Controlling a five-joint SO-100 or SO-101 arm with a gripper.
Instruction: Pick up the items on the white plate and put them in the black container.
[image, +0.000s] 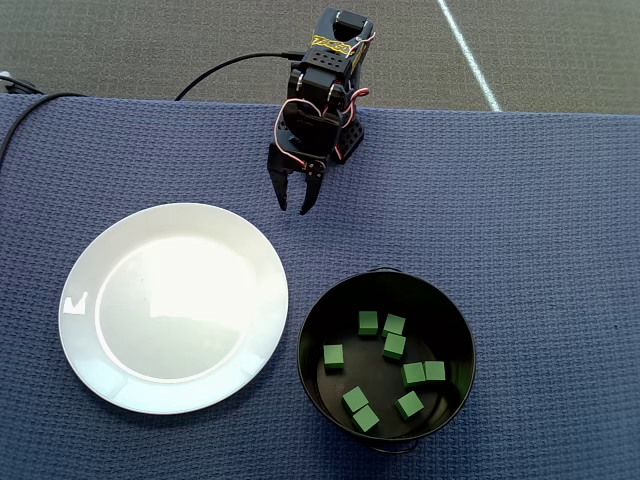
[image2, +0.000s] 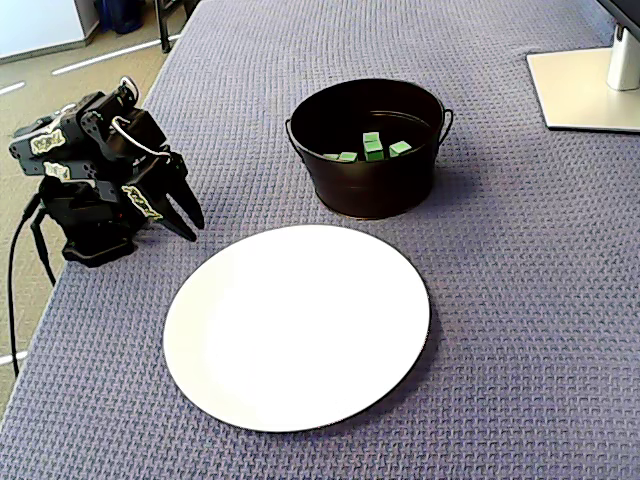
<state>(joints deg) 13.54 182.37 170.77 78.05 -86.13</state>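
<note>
Sitting inside the black pot (image: 386, 290), nine green cubes (image: 394, 346) lie scattered across its shiny floor. Beside it in the overhead view, to the left, the white plate (image: 80, 300) lies bare on the blue woven mat (image: 540, 200). Near the mat's far edge, the gripper (image: 294, 205) hangs folded back, fingers slightly parted, holding nothing.

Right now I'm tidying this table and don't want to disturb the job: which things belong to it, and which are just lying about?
Belong to the job:
white plate, bare
black container
nine green cubes inside it
gripper, holding nothing
black cable

Just lying about:
grey monitor stand
</note>
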